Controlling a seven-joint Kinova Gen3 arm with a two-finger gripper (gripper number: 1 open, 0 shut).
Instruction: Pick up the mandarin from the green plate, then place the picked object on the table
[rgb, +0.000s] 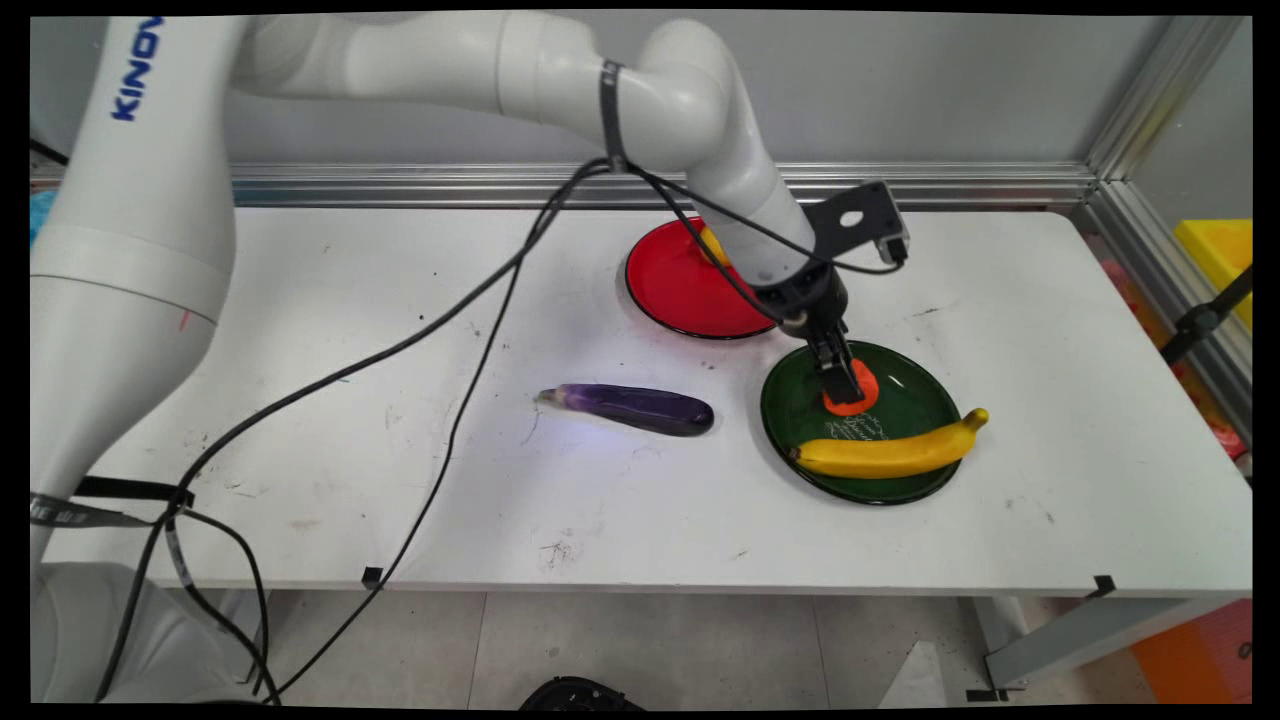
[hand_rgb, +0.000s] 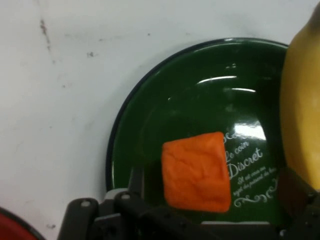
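Hand (rgb: 846, 385) low over green plate (rgb: 900, 375), orange block (rgb: 853, 398) right at its tip.

Green plate as landmark: sits on the white bench (rgb: 400, 300), white lettering printed on its inner face. Orange block (hand_rgb: 197, 171) lies on the plate toward its far side, directly under the hand (hand_rgb: 200, 220). The fingers are apart, not clamped on the block. Banana (rgb: 888, 450) lies across the plate's near part, stem end reaching past the right rim. Red plate (rgb: 675, 285) just beyond the green plate, up and left, partly covered by the arm, with a bit of something yellow (rgb: 712, 245) showing on it. Purple eggplant (rgb: 630, 408) on the bench left of the green plate, apart from it.
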